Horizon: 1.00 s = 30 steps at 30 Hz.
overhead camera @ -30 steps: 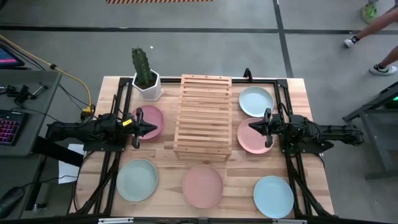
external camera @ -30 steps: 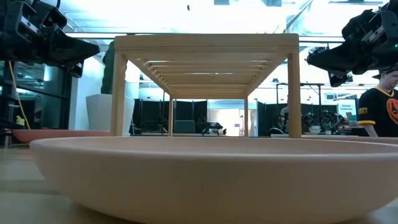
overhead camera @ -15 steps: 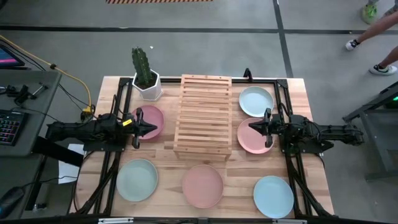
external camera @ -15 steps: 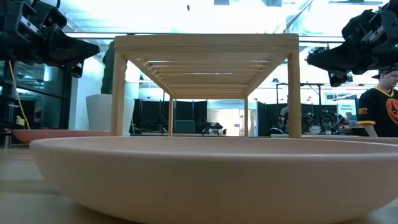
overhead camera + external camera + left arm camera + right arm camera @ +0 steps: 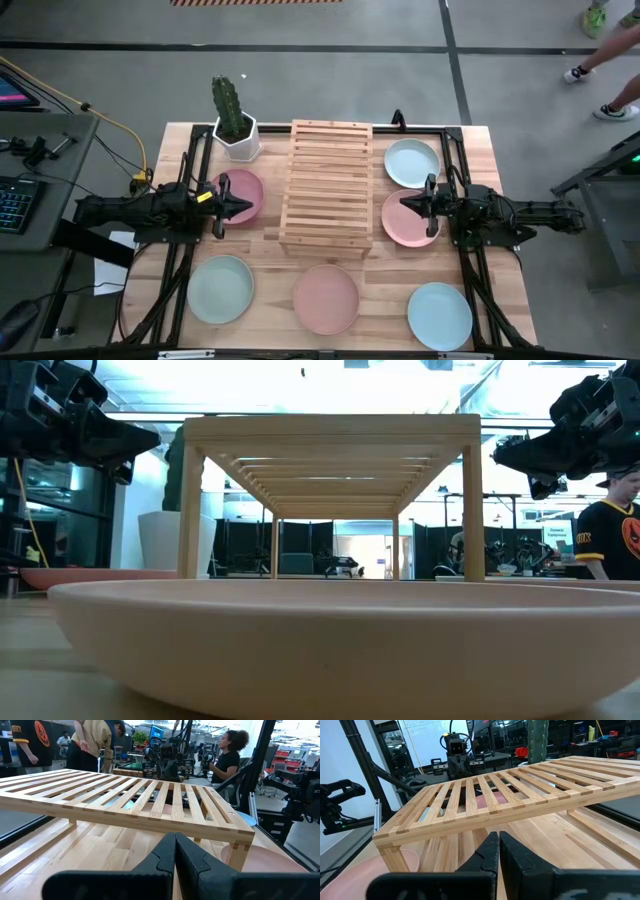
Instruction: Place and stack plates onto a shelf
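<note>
The slatted wooden shelf [image 5: 327,185] stands on its legs at the table's middle. Six plates lie flat around it: a pink one [image 5: 243,192] left of it, a pale green one [image 5: 220,288] at near left, a pink one [image 5: 326,298] in front, a light blue one [image 5: 439,315] at near right, a pink one [image 5: 405,222] right of the shelf, and a light blue one [image 5: 411,162] behind that. My left gripper [image 5: 247,206] hovers shut over the left pink plate. My right gripper [image 5: 404,204] hovers shut over the right pink plate. Both point at the shelf.
A cactus in a white hexagonal pot [image 5: 235,128] stands at the far left corner beside the shelf. Black frame rails [image 5: 196,160] run along both table sides. A desk with a keyboard [image 5: 12,205] sits off the left edge. People stand in the room beyond.
</note>
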### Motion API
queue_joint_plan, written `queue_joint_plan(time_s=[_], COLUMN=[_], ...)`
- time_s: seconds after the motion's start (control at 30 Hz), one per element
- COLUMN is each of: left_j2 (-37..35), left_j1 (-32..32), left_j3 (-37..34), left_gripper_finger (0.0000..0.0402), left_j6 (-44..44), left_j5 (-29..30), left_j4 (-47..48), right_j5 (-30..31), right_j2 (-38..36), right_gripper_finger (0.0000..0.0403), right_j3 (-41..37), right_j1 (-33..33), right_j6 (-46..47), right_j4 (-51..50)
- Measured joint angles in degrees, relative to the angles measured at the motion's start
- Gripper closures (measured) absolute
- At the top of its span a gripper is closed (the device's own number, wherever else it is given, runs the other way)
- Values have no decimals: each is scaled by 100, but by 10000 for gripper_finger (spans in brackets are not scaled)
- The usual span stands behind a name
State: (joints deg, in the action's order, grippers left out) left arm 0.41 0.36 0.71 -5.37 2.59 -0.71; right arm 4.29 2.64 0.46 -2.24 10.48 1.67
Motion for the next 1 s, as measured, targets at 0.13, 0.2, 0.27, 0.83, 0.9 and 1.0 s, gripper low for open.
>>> queue_joint_plan(time_s=[0.13, 0.2, 0.27, 0.83, 0.9, 1.0], left_j2=[1, -1, -1, 1, 1, 0], left_j1=[-2, 0, 0, 0, 0, 0], left_j3=[2, 2, 2, 1, 1, 1], left_gripper_finger=[401, 402, 402, 401, 401, 401], left_j6=[0, 0, 0, 0, 0, 2], left_j5=[0, 0, 0, 14, 24, 26], left_j4=[0, 0, 0, -43, -44, -44], right_j5=[0, -1, 0, 2458, 2491, 2612], right_j2=[-1, 0, 0, 224, 499, 1080], right_gripper_finger=[403, 403, 403, 403, 400, 385], right_j3=[1, 1, 0, 6, 115, 509], right_j1=[0, 0, 0, -70, -204, -526], right_j6=[-1, -1, -31, 1703, 1672, 1925], right_j4=[0, 0, 0, 1759, 1653, 966])
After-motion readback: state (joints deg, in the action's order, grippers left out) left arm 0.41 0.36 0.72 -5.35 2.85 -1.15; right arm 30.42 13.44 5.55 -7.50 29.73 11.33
